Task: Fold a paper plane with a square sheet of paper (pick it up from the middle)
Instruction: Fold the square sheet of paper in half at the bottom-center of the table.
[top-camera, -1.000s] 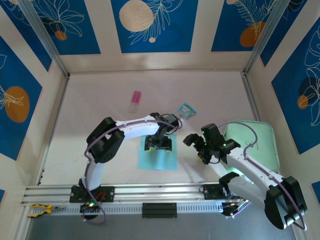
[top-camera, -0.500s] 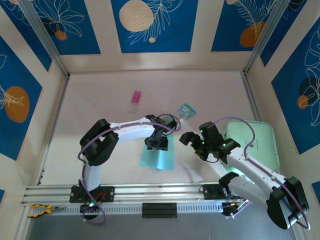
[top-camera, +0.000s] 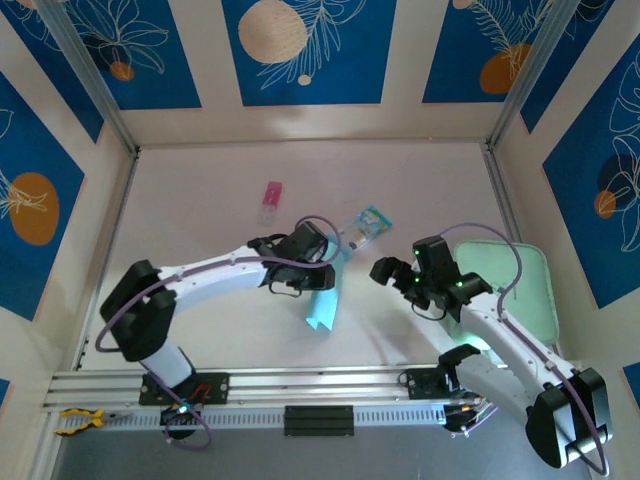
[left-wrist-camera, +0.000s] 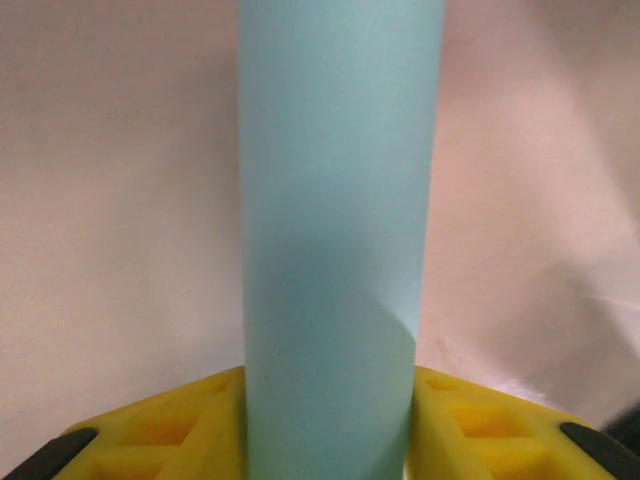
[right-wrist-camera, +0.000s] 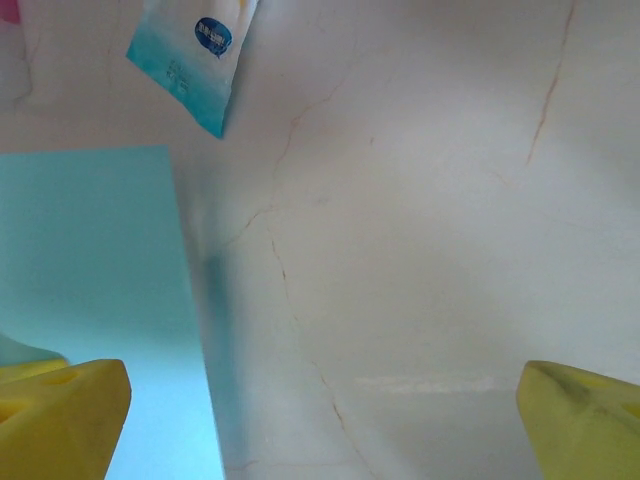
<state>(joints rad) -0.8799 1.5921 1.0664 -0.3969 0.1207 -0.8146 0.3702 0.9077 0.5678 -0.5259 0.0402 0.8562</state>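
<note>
The square sheet of paper (top-camera: 322, 302) is plain light blue. It hangs bowed into a narrow curl below my left gripper (top-camera: 303, 262), lifted off the table near its middle. In the left wrist view the curled sheet (left-wrist-camera: 335, 200) runs up the frame between my yellow fingers (left-wrist-camera: 160, 435), and the left gripper (left-wrist-camera: 328, 430) is shut on it. My right gripper (top-camera: 395, 272) hovers just right of the sheet, apart from it. Its jaws stand wide open over bare table (right-wrist-camera: 400, 250), with the sheet's edge (right-wrist-camera: 90, 280) at the left. The paper plane is out of view.
A teal-and-clear packet (top-camera: 368, 228) (right-wrist-camera: 190, 60) lies just behind the grippers. A small pink item (top-camera: 271, 201) lies farther back left. A mint-green rounded pad (top-camera: 520, 290) sits at the right, under the right arm. Patterned walls close in the table.
My left gripper closed on the middle of the flat sheet and lifted it, so it curled into a narrow hanging shape. The left arm moved higher. The right gripper shifted slightly back.
</note>
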